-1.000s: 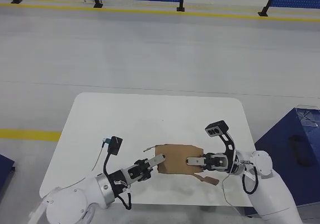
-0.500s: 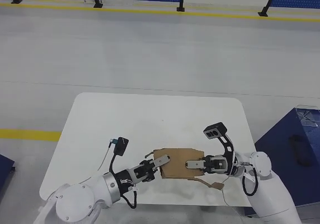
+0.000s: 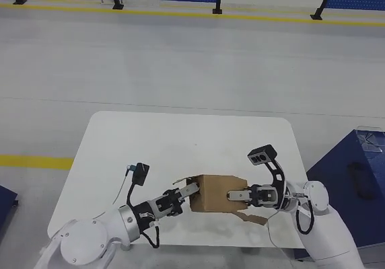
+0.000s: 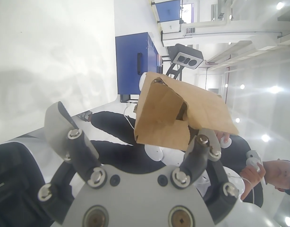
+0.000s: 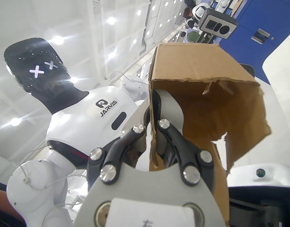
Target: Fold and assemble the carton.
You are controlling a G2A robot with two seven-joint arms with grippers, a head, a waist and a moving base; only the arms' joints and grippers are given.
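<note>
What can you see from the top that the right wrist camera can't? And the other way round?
From the top: the whole white table, a yellow floor line, and an arm at each end of the carton, the left arm and the right arm. From the right wrist: the carton's hollow brown inside, its ragged edge, and one wall pinched between the right jaws. Both: the carton, a bit of the table and the blue cabinet.
</note>
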